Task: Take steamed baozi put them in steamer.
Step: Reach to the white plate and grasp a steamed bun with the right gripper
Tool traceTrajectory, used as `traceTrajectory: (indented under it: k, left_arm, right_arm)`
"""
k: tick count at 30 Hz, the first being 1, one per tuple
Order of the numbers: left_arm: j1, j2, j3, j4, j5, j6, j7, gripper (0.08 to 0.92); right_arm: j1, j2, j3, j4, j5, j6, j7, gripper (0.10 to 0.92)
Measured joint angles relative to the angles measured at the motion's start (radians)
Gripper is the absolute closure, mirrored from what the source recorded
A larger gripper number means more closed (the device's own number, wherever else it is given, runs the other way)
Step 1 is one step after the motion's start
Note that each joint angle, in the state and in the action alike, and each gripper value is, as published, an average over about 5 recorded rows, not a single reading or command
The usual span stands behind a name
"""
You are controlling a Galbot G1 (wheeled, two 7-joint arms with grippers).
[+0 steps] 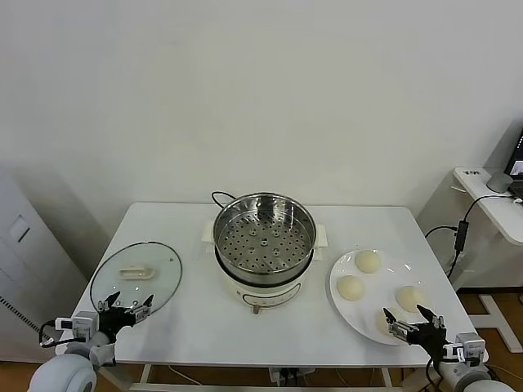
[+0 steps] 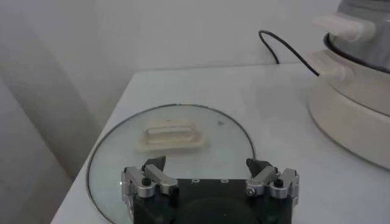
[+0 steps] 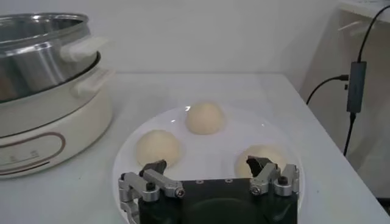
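White tabletop (image 1: 188, 327): steamer (image 1: 264, 237) uncovered, ready for loading. Right gripper (image 1: 413, 321) hovers over the baozi (image 1: 350, 287) plate (image 1: 343, 304), fingers wide, empty. Left gripper (image 1: 125, 309), open, idles by the lid (image 1: 136, 274), probably parked.

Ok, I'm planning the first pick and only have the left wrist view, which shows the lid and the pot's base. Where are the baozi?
Observer: Four baozi show on a white plate, to the robot's right of the steamer.
Operator: Is the steamer ready to load?
Observer: It has no lid on, and its perforated tray is bare.
Operator: And the right arm?
Observer: The right gripper is open and empty, over the plate's near edge.
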Motion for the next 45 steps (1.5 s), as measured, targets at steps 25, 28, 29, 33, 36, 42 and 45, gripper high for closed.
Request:
traceTrajectory:
  k: [25,28,29,33,36,42,45]
  left_arm:
    - [-0.001,-0.001,0.014,-0.021,0.004,0.006,0.0,0.177]
    - [-0.001,0.0,0.015,-0.022,0.005,0.006,0.0,0.177]
    - [0.0,0.001,0.015,-0.023,0.006,0.006,0.0,0.177]
    - [0.002,0.007,0.016,-0.024,0.011,0.006,0.0,0.177]
    - [0.002,0.011,0.016,-0.025,0.012,0.006,-0.001,0.177]
    - [0.002,0.014,0.018,-0.03,0.017,0.007,-0.002,0.177]
    - [0.002,0.013,0.018,-0.032,0.018,0.009,-0.003,0.177]
  right_arm:
    - [0.302,-0.177,-0.053,-0.237,-0.782,0.228,-0.229,0.203]
    - [0.375,-0.219,-0.097,-0.281,-0.85,0.258,-0.298,0.203]
    - [0.403,-0.234,-0.116,-0.296,-0.868,0.267,-0.322,0.203]
    - [0.526,-0.296,-0.214,-0.354,-0.916,0.297,-0.422,0.203]
    - [0.635,-0.341,-0.314,-0.403,-0.927,0.312,-0.503,0.203]
    - [0.896,-0.401,-0.571,-0.521,-0.906,0.343,-0.663,0.203]
    - [1.029,-0.413,-0.709,-0.586,-0.885,0.363,-0.732,0.203]
